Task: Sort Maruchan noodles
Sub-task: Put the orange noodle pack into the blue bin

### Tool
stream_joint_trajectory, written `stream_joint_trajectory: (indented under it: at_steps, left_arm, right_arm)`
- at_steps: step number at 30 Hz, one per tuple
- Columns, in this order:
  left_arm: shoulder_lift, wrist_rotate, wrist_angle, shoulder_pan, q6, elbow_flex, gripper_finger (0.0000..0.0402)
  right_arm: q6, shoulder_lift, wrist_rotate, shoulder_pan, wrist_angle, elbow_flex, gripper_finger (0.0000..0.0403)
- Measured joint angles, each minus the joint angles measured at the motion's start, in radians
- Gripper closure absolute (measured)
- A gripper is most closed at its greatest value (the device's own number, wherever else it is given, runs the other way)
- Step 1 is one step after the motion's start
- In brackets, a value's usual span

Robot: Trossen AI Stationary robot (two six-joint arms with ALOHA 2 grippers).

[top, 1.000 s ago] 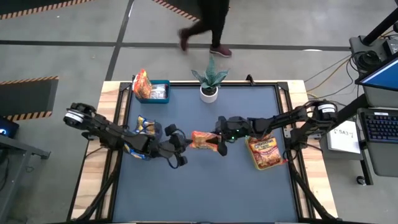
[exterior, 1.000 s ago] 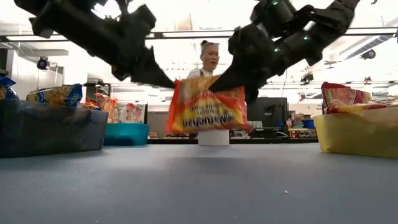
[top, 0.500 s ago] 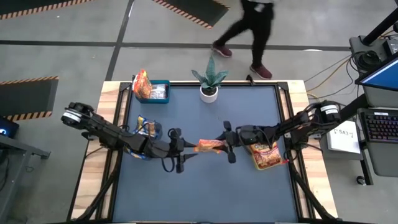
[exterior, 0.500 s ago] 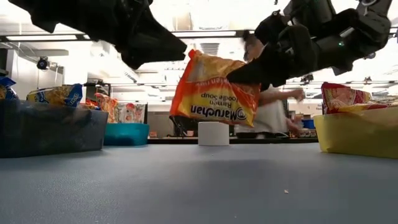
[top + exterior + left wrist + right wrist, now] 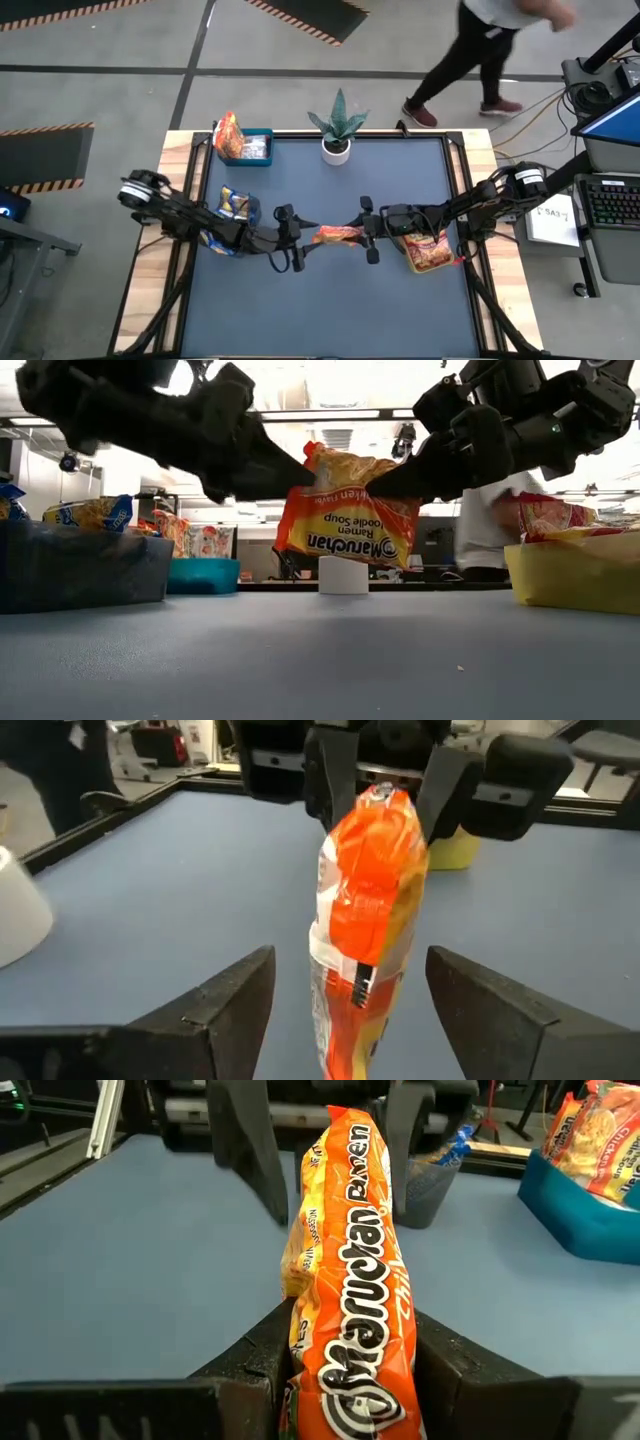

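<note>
1. Orange packet (image 5: 338, 235): a Maruchan noodles packet held in the air above the middle of the tabletop (image 5: 330, 310), between the two arms. The low view shows it clear of the surface, printed face upside down. It has tipped from a flatter lie a second ago to an edge-on, upright carry.

2. Right pincer (image 5: 366, 232): clenched on the orange packet; the right wrist view shows both fingers pressed against the packet's sides. It has drawn back towards the right side since a second ago and holds the same spot as half a second ago.

3. Left pincer (image 5: 290, 240): released, fingers spread wide to either side of the packet's near end, as the left wrist view shows, not touching it. It has closed in on the packet over the last half second.

4. Reading: this looks like a hand-over set up in mid-air, the left pincer placed to take the packet while the right one alone carries it. Transfer not yet made.

5. Dark blue bin (image 5: 232, 215): left edge, holds yellow-and-blue packets.

6. Yellow-green bin (image 5: 432, 250): right edge, holds orange-red packets.

7. Teal bin (image 5: 246, 146): far left corner, packets inside.

8. Potted plant (image 5: 337, 130): far edge, untouched.

9. Person (image 5: 490, 50): walking past beyond the tabletop, now farther right.
</note>
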Motion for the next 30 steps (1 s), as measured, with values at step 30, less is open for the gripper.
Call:
stream_joint_trajectory:
  at_steps: [30]
  left_arm:
    - [0.205,0.023,0.216,0.010,0.047,0.062,0.0299]
  right_arm:
    - [0.090,-0.002,0.001,0.004,-0.015,0.001,0.0231]
